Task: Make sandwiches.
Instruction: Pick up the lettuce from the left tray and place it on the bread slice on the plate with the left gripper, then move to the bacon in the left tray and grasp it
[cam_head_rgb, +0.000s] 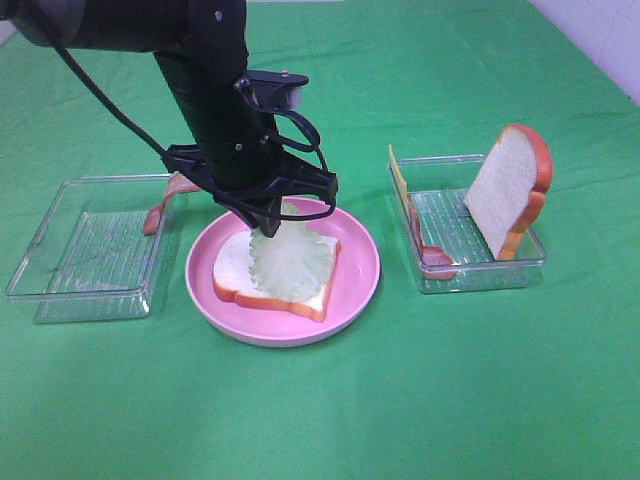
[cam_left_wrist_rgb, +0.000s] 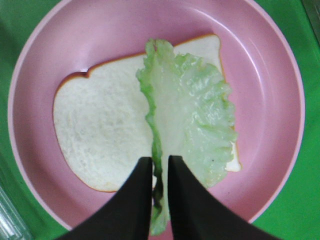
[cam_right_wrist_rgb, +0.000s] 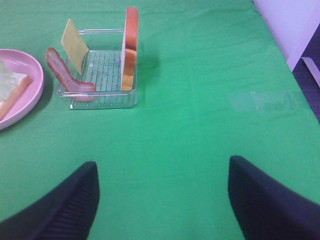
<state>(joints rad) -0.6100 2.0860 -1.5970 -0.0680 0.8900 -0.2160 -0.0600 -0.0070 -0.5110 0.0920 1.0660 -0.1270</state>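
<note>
1. Shows green lettuce (cam_left_wrist_rgb: 190, 115) lying on a white bread slice (cam_left_wrist_rgb: 100, 135), one lettuce edge lifted up.
2. Pinches that lifted edge between the fingers of the left gripper (cam_left_wrist_rgb: 159, 161).
3. Holds the bread flat in the middle of the pink plate (cam_left_wrist_rgb: 270, 75), at the middle of the green table (cam_head_rgb: 320, 420).
4. Stands a second bread slice (cam_head_rgb: 505, 190) on its crust by the right wall of the right tray (cam_head_rgb: 480, 280), cheese (cam_right_wrist_rgb: 74, 42) and bacon (cam_right_wrist_rgb: 60, 70) leaning at its left wall.
5. Hangs a bacon strip (cam_head_rgb: 165, 200) over the back right corner of the left tray (cam_head_rgb: 85, 305).
6. Spreads the right gripper (cam_right_wrist_rgb: 162, 162) wide, nothing between its fingers.
</note>
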